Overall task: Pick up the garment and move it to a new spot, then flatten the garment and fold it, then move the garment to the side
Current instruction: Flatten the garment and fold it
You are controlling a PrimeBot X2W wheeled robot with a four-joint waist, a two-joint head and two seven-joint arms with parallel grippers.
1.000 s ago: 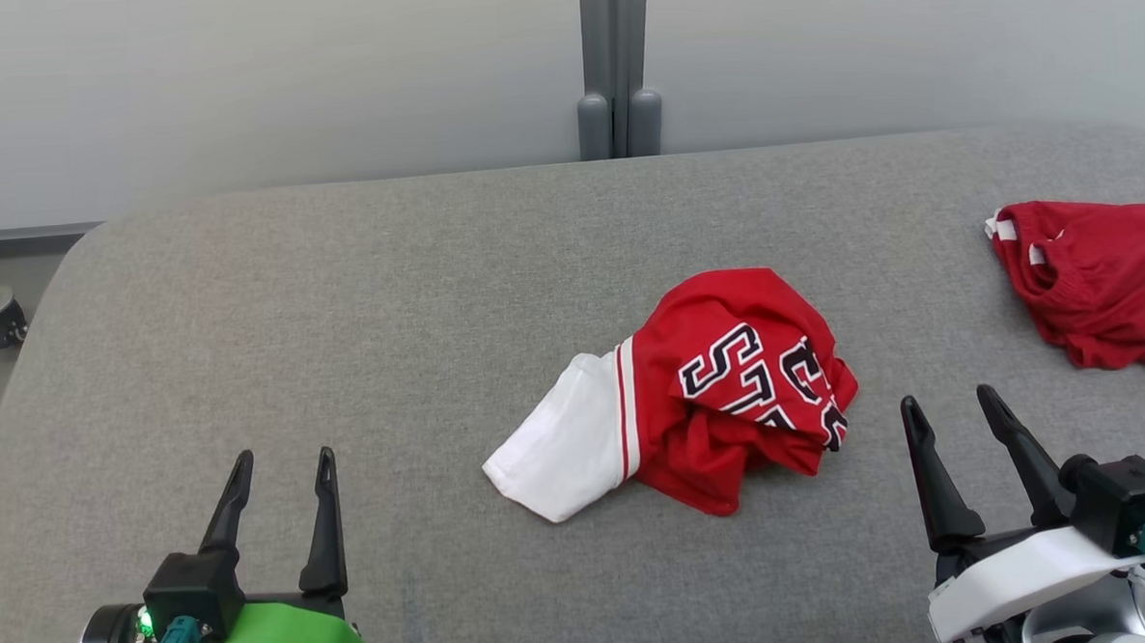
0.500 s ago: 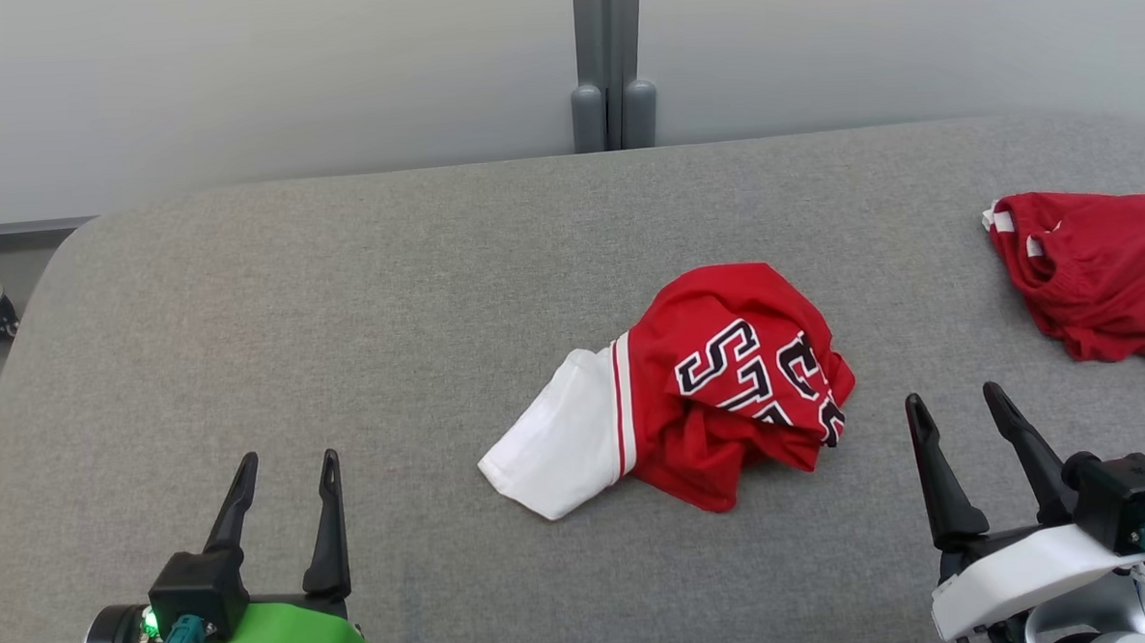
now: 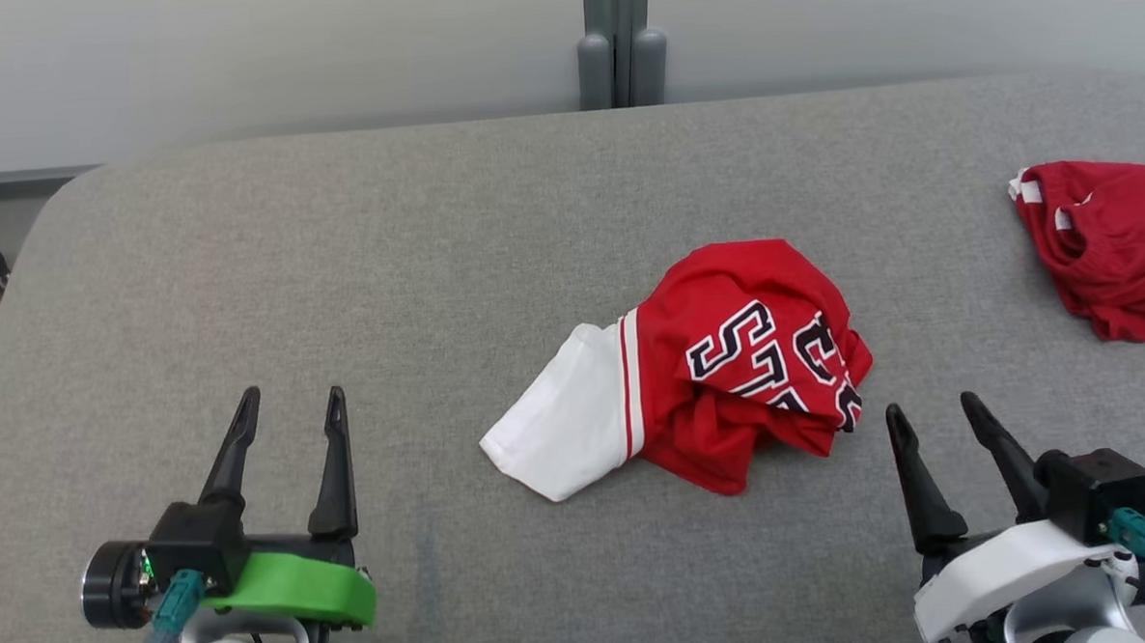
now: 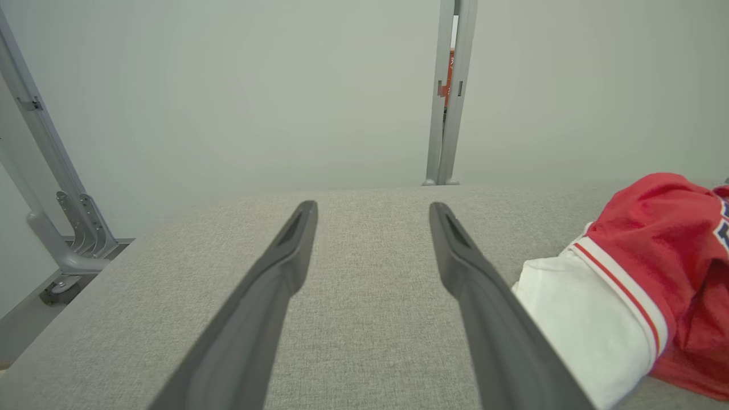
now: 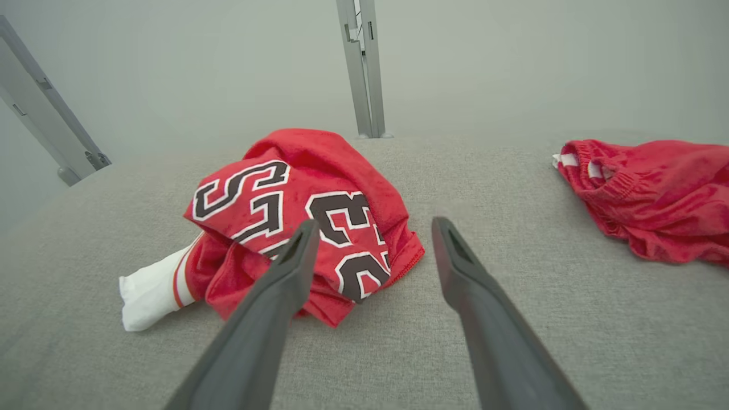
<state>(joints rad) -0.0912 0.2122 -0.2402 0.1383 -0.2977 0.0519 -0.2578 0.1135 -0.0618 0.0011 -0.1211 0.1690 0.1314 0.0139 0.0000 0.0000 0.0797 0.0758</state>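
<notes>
1. Crumpled red-and-white jersey (image 3: 729,353) lies near the centre of the grey table (image 3: 338,274), its lettering partly folded under.
2. Left gripper (image 3: 293,395) at 7 o'clock and right gripper (image 3: 932,405) at 5 o'clock are both spread wide and empty.
3. Red shorts (image 3: 1120,240) at 3 o'clock are cut off.

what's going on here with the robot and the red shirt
A two-armed robot faces a crumpled red and white jersey with black lettering on a grey fabric table. Its left gripper and right gripper are both open, short of the jersey, holding nothing. A second red garment lies far right.
</notes>
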